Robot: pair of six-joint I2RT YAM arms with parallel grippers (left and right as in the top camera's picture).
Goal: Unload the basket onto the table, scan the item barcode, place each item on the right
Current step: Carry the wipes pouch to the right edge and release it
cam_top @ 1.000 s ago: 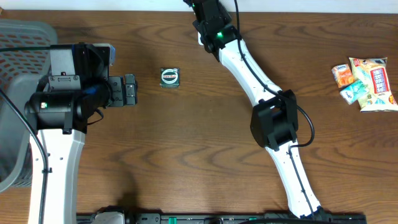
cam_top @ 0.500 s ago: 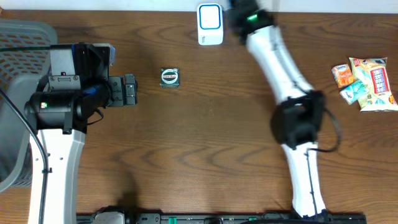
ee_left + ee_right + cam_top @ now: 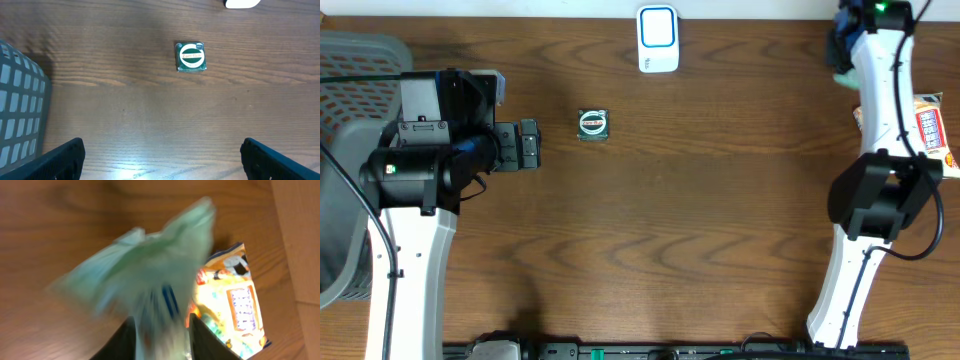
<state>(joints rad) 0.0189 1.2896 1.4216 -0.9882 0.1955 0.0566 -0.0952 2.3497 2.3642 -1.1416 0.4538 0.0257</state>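
My right gripper (image 3: 840, 52) hovers at the far right back corner of the table, over the snack pile. Its fingers stand parted in the right wrist view, where a pale green packet (image 3: 145, 275) hangs blurred between them at the gripper (image 3: 162, 340), seemingly slipping free. The white barcode scanner (image 3: 658, 38) stands at the back centre, its edge just showing as the scanner (image 3: 242, 3) in the left wrist view. My left gripper (image 3: 530, 144) is wide open and empty at the left, pointing toward a small square green-and-white item (image 3: 593, 124). That item (image 3: 191, 56) lies well ahead of the left gripper (image 3: 161, 160).
A yellow-orange snack bag (image 3: 932, 125) lies at the right edge, seen as the snack bag (image 3: 230, 305) just beneath the packet. A grey mesh basket (image 3: 345, 120) fills the left side, with its wall (image 3: 20, 110) close beside my left fingers.
My right arm has swung from the scanner at the back centre to the far right corner, and its fingers have parted around the packet. The left arm has not moved.
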